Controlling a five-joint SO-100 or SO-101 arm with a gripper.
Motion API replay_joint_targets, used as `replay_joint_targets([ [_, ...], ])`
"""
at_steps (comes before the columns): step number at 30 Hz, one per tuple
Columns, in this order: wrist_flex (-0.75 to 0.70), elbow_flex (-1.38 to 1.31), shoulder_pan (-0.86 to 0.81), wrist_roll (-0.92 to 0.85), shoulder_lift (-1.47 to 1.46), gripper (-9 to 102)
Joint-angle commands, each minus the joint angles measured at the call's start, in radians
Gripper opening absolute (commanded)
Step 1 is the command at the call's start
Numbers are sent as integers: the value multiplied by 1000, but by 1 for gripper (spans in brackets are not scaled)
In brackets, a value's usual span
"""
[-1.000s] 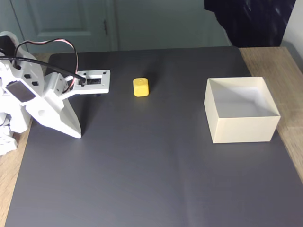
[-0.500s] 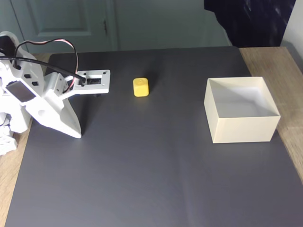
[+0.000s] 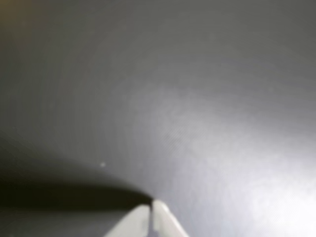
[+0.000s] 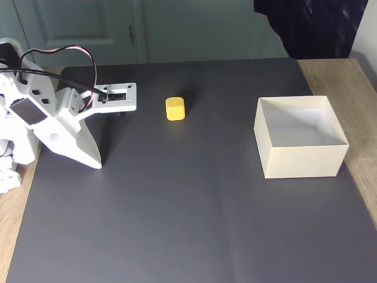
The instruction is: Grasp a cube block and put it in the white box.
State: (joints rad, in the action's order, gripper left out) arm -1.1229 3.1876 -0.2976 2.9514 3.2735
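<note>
Covering most of the wooden counter (image 4: pixel 347 76) is a smooth, matte dark grey mat (image 4: pixel 194 206), flat and plain, with a soft sheen where light falls on it in the wrist view. At the left of the fixed view stands the white plastic robot arm (image 4: pixel 35 118), angular and hard-edged, with looped red and black cables over its top. Its jaws (image 4: pixel 97 164) taper to a pointed tip down at the mat; in the wrist view the jaws (image 3: pixel 151 210) are pressed together with only a hairline seam between the two pale tips, gripping nothing, and a dark shadow runs out to the left of them. The square cream-white box (image 4: pixel 300 159) with thin straight walls and a pale inside sits open-topped toward the right of the mat. The small bright yellow cube block (image 4: pixel 175 108) with rounded edges and a faint round mark on top rests on the mat between arm and box, apart from both, nearer the arm.
</note>
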Motion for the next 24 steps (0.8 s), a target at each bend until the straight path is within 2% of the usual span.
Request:
replay_joint_targets([
  [1,-6,-3,35,-14,8,0],
  [7,6,-3,91,2,8,0],
  [14,132,-54,132,-25,-8,0],
  [19,362,-193,161,-18,-347,0],
  [24,629,-489,204,-25,-854,0],
])
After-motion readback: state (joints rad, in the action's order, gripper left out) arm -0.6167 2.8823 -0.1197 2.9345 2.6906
